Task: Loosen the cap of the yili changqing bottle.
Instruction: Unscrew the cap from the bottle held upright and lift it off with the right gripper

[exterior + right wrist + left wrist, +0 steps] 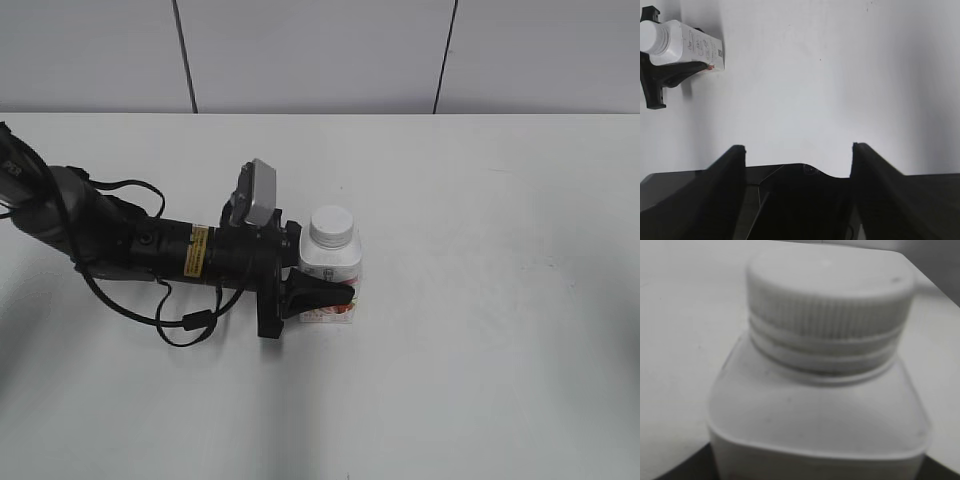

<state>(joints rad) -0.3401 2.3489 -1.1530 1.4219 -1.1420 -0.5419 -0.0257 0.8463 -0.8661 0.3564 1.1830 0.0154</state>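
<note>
Closest to the left wrist camera, the cap (pixel 830 295) fills the upper frame: a round white plastic screw cap with a flat top and fine vertical ribs around its side. Under it sit two smooth raised rings on the neck, then the rounded, matte white shoulders of the yili changqing bottle (pixel 815 415), squarish in plan with softened corners. The view is slightly blurred, and dark gripper parts edge the bottom corners.

In the exterior view the bottle (pixel 333 262) stands upright on the white table (pixel 500 300), near the middle, its cap (pixel 332 224) on and facing up. A pink-red label shows on its lower front. The left gripper (pixel 325 295), black and hard-edged, is clamped around the lower body of the bottle, one finger (pixel 318 293) crossing the label. The arm behind it is black with looping cables and a grey camera block on top.

In the right wrist view the right gripper (pixel 799 150) hangs above bare table, well apart from the bottle (pixel 687 45) seen at far upper left. Its two dark, flat fingers (pixel 730 165) are spread wide with nothing between them.

Beyond the table rises a pale wall (pixel 320 55) split by thin dark seams.
</note>
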